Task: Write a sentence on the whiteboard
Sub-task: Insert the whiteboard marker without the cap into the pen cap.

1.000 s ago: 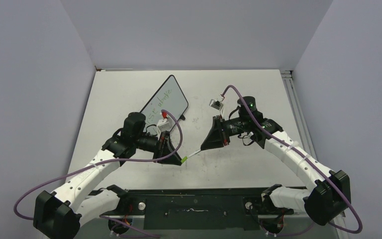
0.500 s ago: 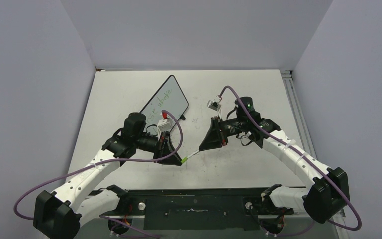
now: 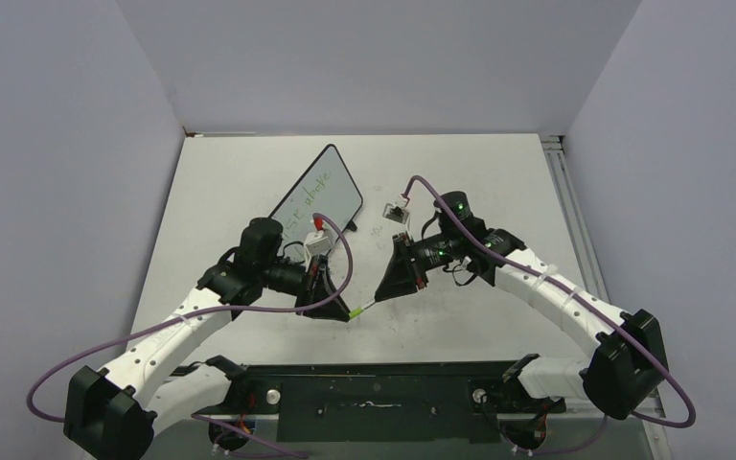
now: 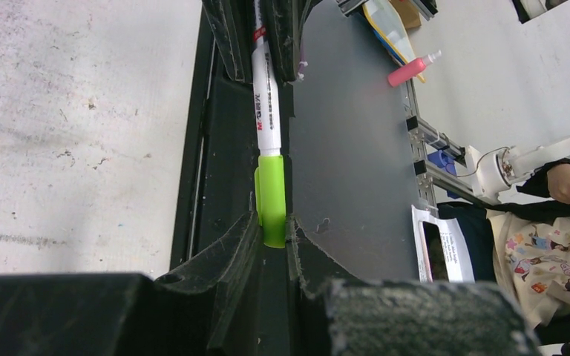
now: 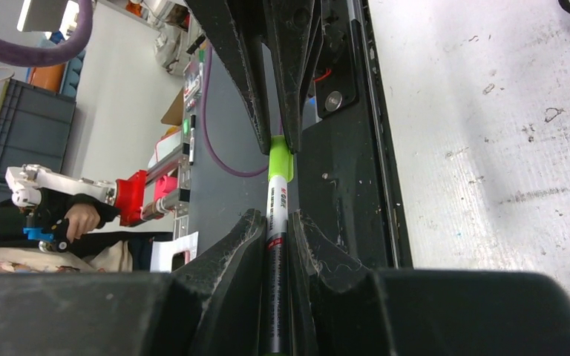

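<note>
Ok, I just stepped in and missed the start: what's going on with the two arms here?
Both arms hold one marker between them near the front of the table. The left gripper is shut on its green cap, the right gripper on its white barrel, and cap and barrel meet end to end. The whiteboard sits further back on the left, neither gripper on it, with the sentence already written in green.

We see a scuffed white tabletop (image 3: pixel 460 172) between grey walls (image 3: pixel 374 57), and in the room beyond, a pink bottle (image 4: pixel 413 69) and a dark crate (image 5: pixel 30 130).
</note>
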You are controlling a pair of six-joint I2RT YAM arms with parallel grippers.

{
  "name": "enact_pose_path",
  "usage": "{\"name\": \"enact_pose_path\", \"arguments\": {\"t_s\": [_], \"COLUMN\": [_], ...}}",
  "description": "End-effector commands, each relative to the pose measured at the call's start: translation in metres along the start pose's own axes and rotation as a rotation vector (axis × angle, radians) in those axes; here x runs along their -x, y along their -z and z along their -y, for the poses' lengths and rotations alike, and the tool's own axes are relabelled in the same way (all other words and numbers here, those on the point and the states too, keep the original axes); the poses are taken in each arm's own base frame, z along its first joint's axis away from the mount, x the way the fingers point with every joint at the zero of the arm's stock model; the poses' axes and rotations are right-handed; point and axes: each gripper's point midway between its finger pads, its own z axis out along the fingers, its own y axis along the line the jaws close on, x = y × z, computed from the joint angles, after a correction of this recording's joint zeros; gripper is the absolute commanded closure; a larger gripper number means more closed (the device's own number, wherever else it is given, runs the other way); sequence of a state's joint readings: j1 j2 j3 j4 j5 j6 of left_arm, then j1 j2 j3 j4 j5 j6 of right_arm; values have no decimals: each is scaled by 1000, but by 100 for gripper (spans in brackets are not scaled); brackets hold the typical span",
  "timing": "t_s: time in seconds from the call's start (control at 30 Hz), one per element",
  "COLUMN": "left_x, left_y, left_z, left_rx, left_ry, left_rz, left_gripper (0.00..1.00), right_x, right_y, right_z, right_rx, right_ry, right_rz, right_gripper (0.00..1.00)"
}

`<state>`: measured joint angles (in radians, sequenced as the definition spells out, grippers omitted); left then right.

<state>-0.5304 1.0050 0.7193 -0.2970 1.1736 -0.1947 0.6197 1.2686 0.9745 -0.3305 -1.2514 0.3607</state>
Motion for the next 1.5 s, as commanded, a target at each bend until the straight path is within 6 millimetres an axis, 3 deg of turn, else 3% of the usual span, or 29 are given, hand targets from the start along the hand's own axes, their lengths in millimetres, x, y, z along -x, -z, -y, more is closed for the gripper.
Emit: {"name": "enact_pose_path", "arguments": {"t_s": [0.0,0.2,0.7,0.97,1.03,1.13,1.23,1.33,1.47], "left_x": [25,28,42,46,51,59,67,74,88], "left_y": [3,3,10,16,21,32,44,57,78], "left_z": [8,5,-3,-11,-16,-28,-35,-40,-40], "left_rx": [9,40,151,217,261,353,427,495,574], "left_ry": [-138,-154,-217,-226,-225,-209,-204,-209,-230], "left_rz": [48,69,149,174,191,226,266,312,402], "left_gripper": [100,100,100,100,97,69,41,25,20], "right_x": [7,17,-11,-19,-13,8,22,22,4], "right_y": [-8,-14,-55,-60,-57,-39,-3,32,54], "right_z": [-2,-10,-16,-11,4,42,86,129,184], "right_rx": [-13,34,82,53,-46,-250,-415,-537,-763], "right_ry": [69,49,20,21,17,-3,-94,-213,-278], "right_rz": [7,109,6,-34,-23,42,146,227,215], "right_gripper": [95,95,95,95,95,95,95,95,95]}}
